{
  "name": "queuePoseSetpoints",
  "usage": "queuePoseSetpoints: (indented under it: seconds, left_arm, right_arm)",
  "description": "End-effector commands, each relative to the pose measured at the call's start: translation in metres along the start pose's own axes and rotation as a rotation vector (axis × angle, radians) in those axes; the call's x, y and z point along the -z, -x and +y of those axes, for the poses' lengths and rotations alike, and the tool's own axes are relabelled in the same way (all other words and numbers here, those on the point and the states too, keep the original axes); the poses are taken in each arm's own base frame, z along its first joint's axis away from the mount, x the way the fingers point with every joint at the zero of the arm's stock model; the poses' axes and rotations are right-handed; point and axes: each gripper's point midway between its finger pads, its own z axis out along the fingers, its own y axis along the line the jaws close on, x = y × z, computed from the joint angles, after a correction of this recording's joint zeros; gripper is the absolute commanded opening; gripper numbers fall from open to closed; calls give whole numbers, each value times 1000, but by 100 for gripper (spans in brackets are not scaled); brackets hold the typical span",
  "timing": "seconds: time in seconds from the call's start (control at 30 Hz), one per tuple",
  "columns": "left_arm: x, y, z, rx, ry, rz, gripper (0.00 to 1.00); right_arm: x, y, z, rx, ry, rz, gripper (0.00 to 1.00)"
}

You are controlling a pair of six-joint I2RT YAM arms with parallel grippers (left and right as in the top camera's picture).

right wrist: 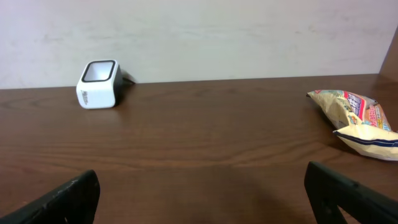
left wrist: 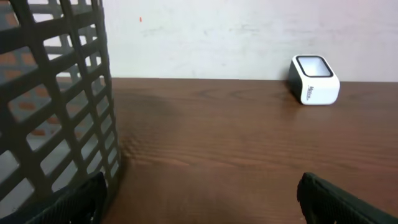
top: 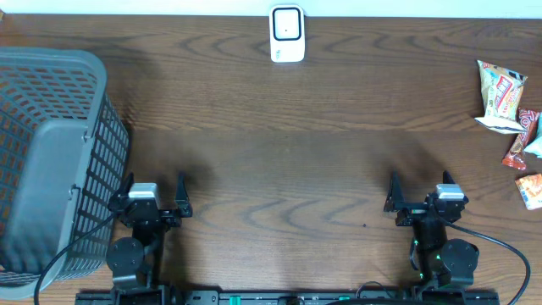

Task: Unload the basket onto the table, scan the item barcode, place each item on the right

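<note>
A white barcode scanner (top: pixel 287 35) with a dark-rimmed pale window stands at the table's far edge, also seen as the scanner (left wrist: pixel 314 79) in the left wrist view and the scanner (right wrist: pixel 98 83) in the right wrist view. Snack packets (top: pixel 500 95) lie at the far right; the nearest cream packet (right wrist: pixel 356 114) shows in the right wrist view. My left gripper (top: pixel 155 190) rests open near the front left, beside the basket. My right gripper (top: pixel 420 191) rests open near the front right. Both hold nothing.
A grey mesh basket (top: pixel 52 161) fills the left side, its wall (left wrist: pixel 56 99) close to my left fingers. More red and orange packets (top: pixel 527 152) lie at the right edge. Bare wood table (top: pixel 279 161) spans between the grippers and the scanner.
</note>
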Motion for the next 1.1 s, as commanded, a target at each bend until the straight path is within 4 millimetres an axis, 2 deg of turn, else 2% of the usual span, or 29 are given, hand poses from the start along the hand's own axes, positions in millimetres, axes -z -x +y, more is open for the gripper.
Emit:
queuePoseSetpoints:
  seconds: [0.0,1.07]
  left_arm:
    - [-2,-17,1,40,9,37,98]
    - [-2,-16,1,62,7,35,98]
  right_arm:
    - [0,-1,-3,5,-13,-1,99]
    - [0,-1,-2,5,-12,-1,99]
